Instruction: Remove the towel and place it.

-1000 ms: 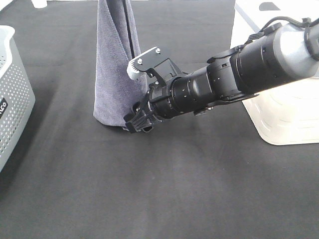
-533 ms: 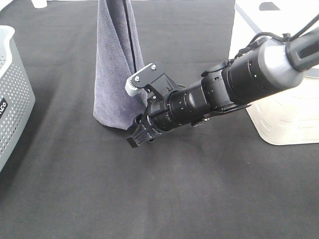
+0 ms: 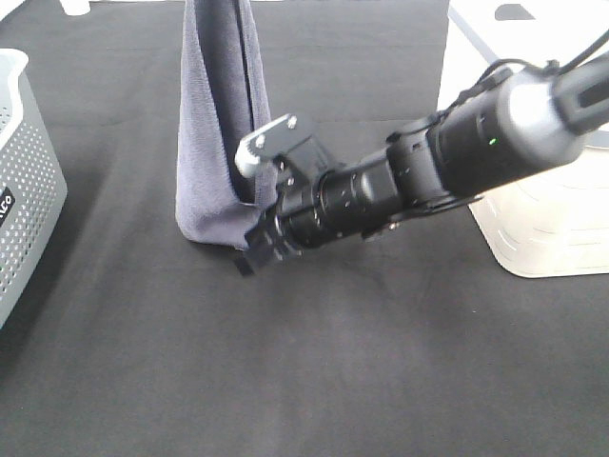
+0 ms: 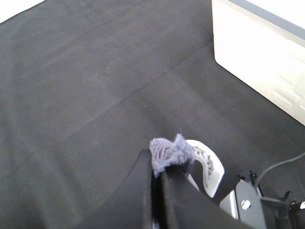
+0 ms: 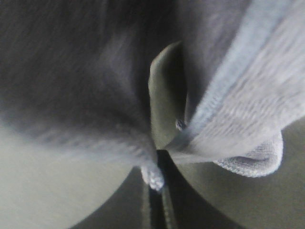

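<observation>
- The towel (image 3: 214, 124) hung as a tall cone; your left gripper (image 4: 159, 174) pinched a tuft of it, jaws closed tight.
- Your right gripper (image 3: 249, 259) had its jaws clamped on the towel's bottom hem.

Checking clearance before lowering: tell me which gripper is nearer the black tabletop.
Right. The right gripper is shut on the towel at its lower corner, low by the tabletop; the left gripper pinches the towel's top end, high above it.
</observation>
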### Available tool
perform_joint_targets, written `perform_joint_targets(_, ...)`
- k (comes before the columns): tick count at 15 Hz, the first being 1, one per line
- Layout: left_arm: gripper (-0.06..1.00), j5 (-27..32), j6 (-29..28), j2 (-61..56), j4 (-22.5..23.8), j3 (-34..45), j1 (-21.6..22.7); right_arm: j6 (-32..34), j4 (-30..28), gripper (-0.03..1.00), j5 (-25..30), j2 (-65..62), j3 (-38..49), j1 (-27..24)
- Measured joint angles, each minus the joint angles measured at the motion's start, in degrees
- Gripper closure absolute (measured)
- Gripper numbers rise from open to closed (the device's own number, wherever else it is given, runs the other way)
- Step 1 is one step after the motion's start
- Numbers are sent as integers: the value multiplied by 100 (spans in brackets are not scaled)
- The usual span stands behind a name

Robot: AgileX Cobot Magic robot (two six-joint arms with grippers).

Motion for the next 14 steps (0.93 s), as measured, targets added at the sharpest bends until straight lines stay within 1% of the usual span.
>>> perform_joint_targets(1, 94, 0, -120, 0, 11, -23, 0, 309, -195, 95, 6, -275, 69, 0)
perform_joint_targets(2, 94, 0, -298, 0, 23, -109, 0, 487, -355, 95, 11, -395, 103, 0)
perform_joint_targets(3, 94, 0, -395, 0, 40, -183, 6, 882, -768, 95, 11, -659, 183, 0)
perform_joint_targets(5, 94, -69, -814, 0, 57, -556, 92, 2126, -2166, 95, 195, -1112, 275, 0)
perform_joint_targets(6, 94, -143, -1094, 0, 63, -739, 201, 2951, -3168, 95, 447, -1324, 281, 0)
perform_joint_targets(7, 94, -315, -1713, 0, 80, -1003, 424, 4641, -5294, 95, 1232, -1639, 92, 0)
perform_joint_targets(8, 94, -332, -2028, 0, 80, -1077, 504, 5609, -6480, 95, 1719, -1759, -183, 0)
perform_joint_targets(9, 94, -361, -2372, 6, 80, -1140, 527, 6354, -7500, 95, 2263, -1851, -579, 0)
perform_joint_targets(10, 94, -458, -2727, 6, 92, -1192, 533, 6933, -8526, 95, 2865, -1896, -980, 0)
perform_joint_targets(11, 94, -682, -3105, 6, 103, -1215, 533, 7219, -9333, 95, 3484, -1908, -1381, 0)
perform_joint_targets(12, 94, -968, -3564, 6, 212, -1215, 533, 7368, -10032, 95, 4005, -1948, -1816, 0)
perform_joint_targets(13, 94, -1346, -4114, 17, 481, -1215, 533, 7443, -10714, 95, 4532, -1971, -2246, 0)
perform_joint_targets(14, 94, -1662, -4773, 29, 854, -1215, 533, 7460, -11282, 95, 4887, -1982, -2624, 0)
